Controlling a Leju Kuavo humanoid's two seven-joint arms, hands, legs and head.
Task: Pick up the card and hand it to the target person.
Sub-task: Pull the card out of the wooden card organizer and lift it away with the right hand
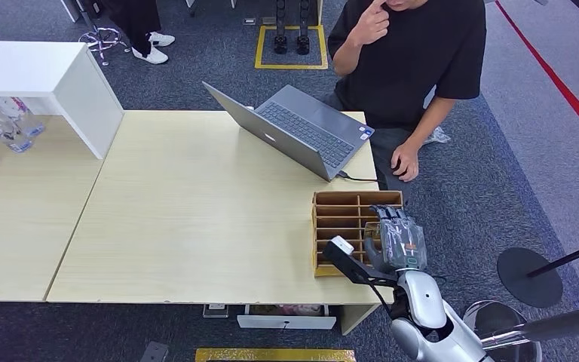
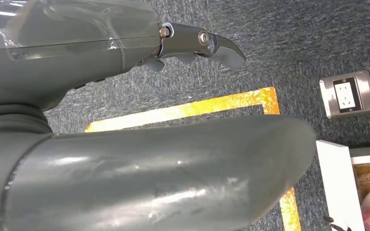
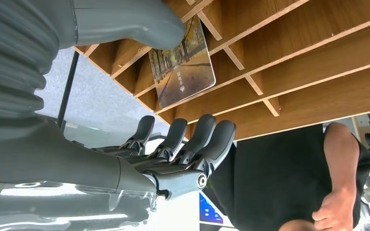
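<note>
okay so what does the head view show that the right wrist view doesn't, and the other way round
Head view alone: the laptop open on the table, the white stand at the far left, and a second person's white shoes.

Right wrist view alone: the card, printed with a tree-lined path, standing in a slot close to the thumb.

Both: the wooden rack, the right hand over it with nothing yet held, and the seated person in a black shirt.
</note>
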